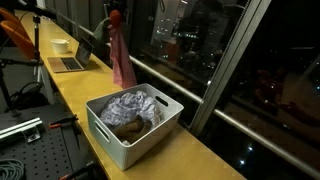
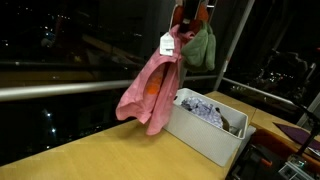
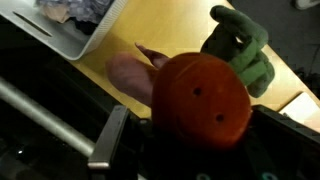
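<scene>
The arm comes in from above, raised high. Its gripper (image 2: pixel 183 30) points straight down, jaws pinched tight on the top of a cloth (image 2: pixel 148 90).

White bin (image 1: pixel 118 148) on wooden counter (image 1: pixel 195 150), crumpled clothes (image 1: pixel 135 103) inside; open laptop (image 1: pixel 72 62) at bin's 11 o'clock; cream bowl (image 1: pixel 61 45) just beyond; dark window (image 1: pixel 235 55) at 2 o'clock.
</scene>
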